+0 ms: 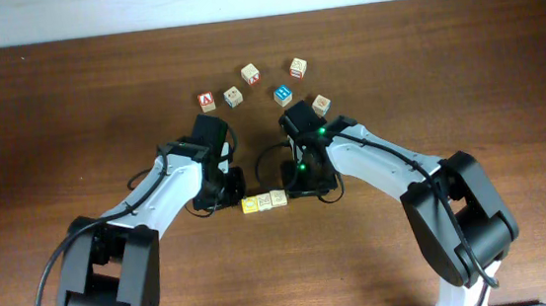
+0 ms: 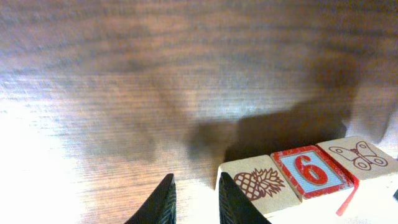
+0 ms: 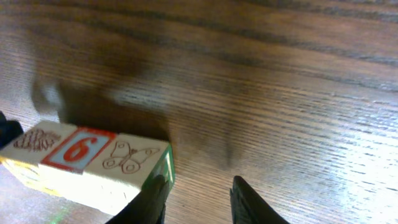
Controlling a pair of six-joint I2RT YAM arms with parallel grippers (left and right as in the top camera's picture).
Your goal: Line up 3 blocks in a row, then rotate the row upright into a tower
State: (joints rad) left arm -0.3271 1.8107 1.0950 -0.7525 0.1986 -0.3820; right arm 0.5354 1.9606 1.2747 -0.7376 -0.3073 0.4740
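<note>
Between the two arms, toward the near side of the wooden table (image 1: 42,114), the three blocks (image 1: 263,202) are sitting in one tight row, face touching face. Seen from the left wrist camera, the pineapple block (image 2: 256,186) is lying nearest. The 6 block (image 2: 306,172), with its red-framed numeral, is sitting in the middle, and the butterfly block (image 2: 359,155) is closing the far end. From overhead their tops are showing yellow and pale. The right wrist camera is showing a green side face on the butterfly block's outer end.

The left gripper (image 2: 196,186) is hanging low at the pineapple end of the row. Its fingers (image 2: 163,202) are standing a little apart with only bare wood between them, gripping nothing. One finger is overlapping the pineapple block's outer corner, and I cannot tell whether it is touching. The right gripper (image 3: 199,190) is hanging low at the butterfly end. Its fingers (image 3: 245,200) are parted somewhat wider, again over bare table and holding nothing, and one of them is crossing the green end face.

Farther back, well apart from the row, six more cubes are lying in a loose arc. They are the red A cube (image 1: 207,100), the blue-topped cube (image 1: 283,95) and four other printed cubes (image 1: 233,97).
</note>
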